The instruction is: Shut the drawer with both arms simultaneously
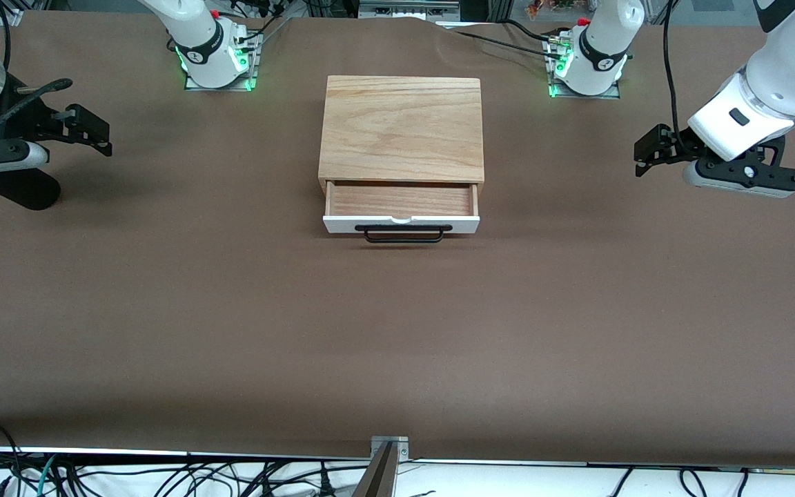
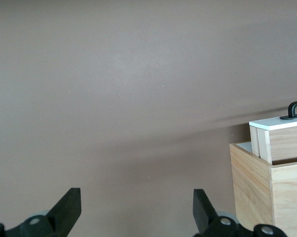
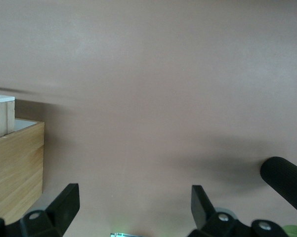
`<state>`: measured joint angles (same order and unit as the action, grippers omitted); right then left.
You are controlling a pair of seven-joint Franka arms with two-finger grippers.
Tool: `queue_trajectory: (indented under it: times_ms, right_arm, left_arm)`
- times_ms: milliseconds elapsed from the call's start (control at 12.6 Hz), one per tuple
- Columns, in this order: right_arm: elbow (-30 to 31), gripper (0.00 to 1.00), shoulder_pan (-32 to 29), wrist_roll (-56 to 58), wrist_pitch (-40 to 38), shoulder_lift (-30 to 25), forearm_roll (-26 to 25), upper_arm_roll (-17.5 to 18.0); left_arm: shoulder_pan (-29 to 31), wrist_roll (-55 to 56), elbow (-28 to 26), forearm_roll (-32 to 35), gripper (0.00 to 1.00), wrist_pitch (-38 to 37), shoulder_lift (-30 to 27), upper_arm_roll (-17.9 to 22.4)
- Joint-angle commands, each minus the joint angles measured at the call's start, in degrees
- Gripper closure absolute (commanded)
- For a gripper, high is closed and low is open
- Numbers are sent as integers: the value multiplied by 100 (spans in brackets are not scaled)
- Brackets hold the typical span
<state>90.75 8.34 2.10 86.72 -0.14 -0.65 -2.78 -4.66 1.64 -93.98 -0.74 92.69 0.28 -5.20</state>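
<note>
Drawer [image 1: 401, 207] stands open; left hand [image 1: 646, 153] and right hand [image 1: 96, 132] hover open, well apart from it, over the worktop [image 1: 397, 331].

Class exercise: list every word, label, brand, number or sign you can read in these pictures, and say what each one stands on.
No text can be read.
Arm bases: small light marks on the black bands, too small to read.
Box, drawer, table: no lettering.
Left gripper and right gripper: open, no markings.
</note>
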Motion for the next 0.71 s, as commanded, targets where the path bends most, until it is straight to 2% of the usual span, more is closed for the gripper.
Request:
queue_trajectory:
  times_ms: [0, 635]
  right_arm:
    - [64, 0, -35, -96, -16, -30, -14, 23]
    - [-31, 0, -26, -96, -68, 14, 56, 5]
  left_arm:
    - [0, -32, 178, -40, 0, -129, 69, -7]
    - [0, -23, 178, -40, 0, -129, 69, -7]
